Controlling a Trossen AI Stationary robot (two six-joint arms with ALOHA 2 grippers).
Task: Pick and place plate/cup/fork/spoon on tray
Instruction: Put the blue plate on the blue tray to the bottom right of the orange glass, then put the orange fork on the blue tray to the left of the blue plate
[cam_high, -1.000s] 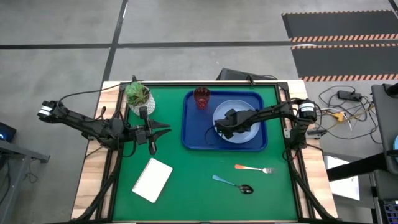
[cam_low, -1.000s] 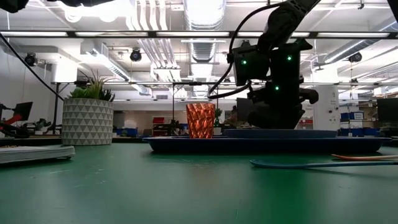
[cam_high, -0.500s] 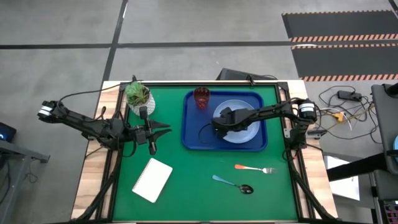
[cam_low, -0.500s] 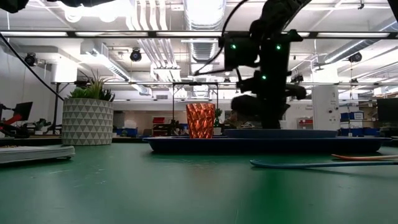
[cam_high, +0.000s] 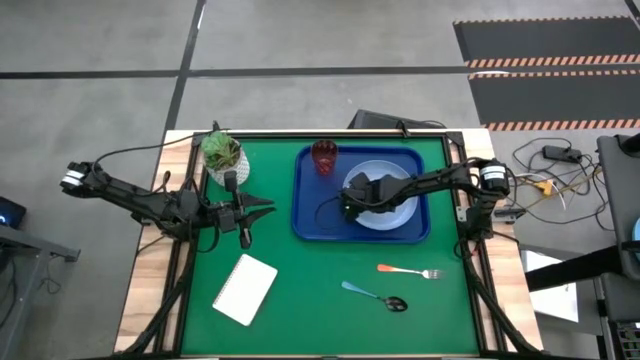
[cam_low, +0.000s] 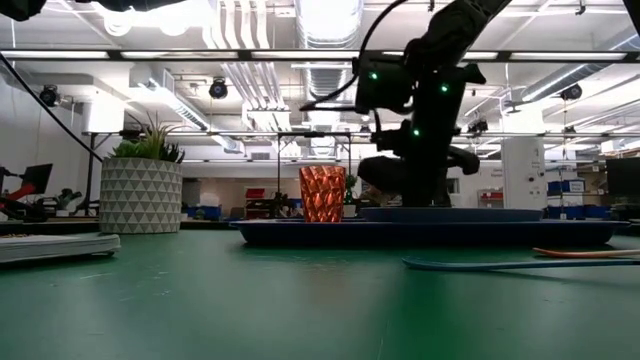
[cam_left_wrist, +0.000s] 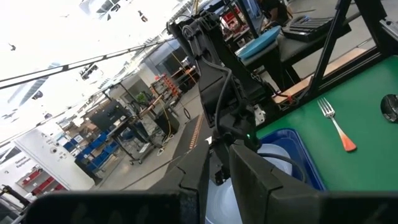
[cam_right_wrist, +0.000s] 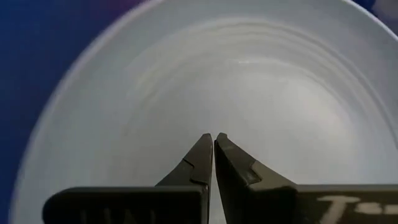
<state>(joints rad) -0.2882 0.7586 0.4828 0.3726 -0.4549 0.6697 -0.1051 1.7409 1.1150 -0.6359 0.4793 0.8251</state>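
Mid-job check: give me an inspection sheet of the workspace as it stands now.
Surface: green mat on a wood-edged table.
Job's things: plate and cup on the tray; fork and spoon on the mat, apart.
Clutter: potted plant at the far left corner; white notepad near front.
Grippers: right gripper shut, empty, over the plate; left gripper parked over the mat left of the tray.
Cables: bundle on the floor right of the table.
Surroundings: workshop with shelving; a person partly seen in the background.
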